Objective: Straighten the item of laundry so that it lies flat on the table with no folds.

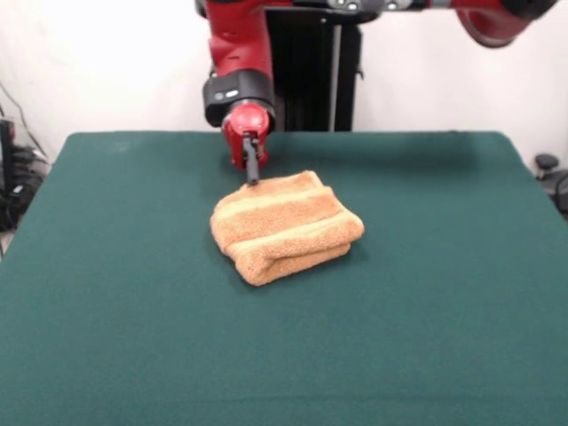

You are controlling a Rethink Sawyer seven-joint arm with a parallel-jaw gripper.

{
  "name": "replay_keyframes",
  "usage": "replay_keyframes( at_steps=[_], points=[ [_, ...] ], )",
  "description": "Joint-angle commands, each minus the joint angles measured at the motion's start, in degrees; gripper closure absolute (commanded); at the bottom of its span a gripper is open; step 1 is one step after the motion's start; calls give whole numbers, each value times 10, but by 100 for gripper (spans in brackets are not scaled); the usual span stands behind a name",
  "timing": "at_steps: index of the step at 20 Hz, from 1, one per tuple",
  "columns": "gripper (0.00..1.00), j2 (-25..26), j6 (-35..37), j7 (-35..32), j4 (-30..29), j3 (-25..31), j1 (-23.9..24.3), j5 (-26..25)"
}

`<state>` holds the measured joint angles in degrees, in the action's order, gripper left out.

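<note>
The orange-tan terry towel (286, 226) lies folded in a thick bundle near the middle of the dark green table (444, 311), with two paler woven bands running across its top. The rounded fold faces the front of the picture. My gripper (252, 174) slants down from the red arm at the towel's far left corner. Its dark tips reach the towel's far edge. I cannot make out how far apart the fingers are, or whether they hold any cloth.
The robot's black pedestal (311, 71) stands behind the table's far edge. Cables and dark equipment (18, 169) sit off the table's left side, and a dark object (550, 173) off the right side.
</note>
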<state>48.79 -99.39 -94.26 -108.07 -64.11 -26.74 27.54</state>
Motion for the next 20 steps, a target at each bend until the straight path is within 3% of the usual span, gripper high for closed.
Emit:
replay_keyframes(
  at_steps=[1, 10, 20],
  points=[
    [0, 1, -51, -26, 133, -5, 44, -14],
    [0, 1, -81, -10, 158, -33, 83, -50],
    [0, 6, -77, 7, 164, -26, 72, -80]
  ],
)
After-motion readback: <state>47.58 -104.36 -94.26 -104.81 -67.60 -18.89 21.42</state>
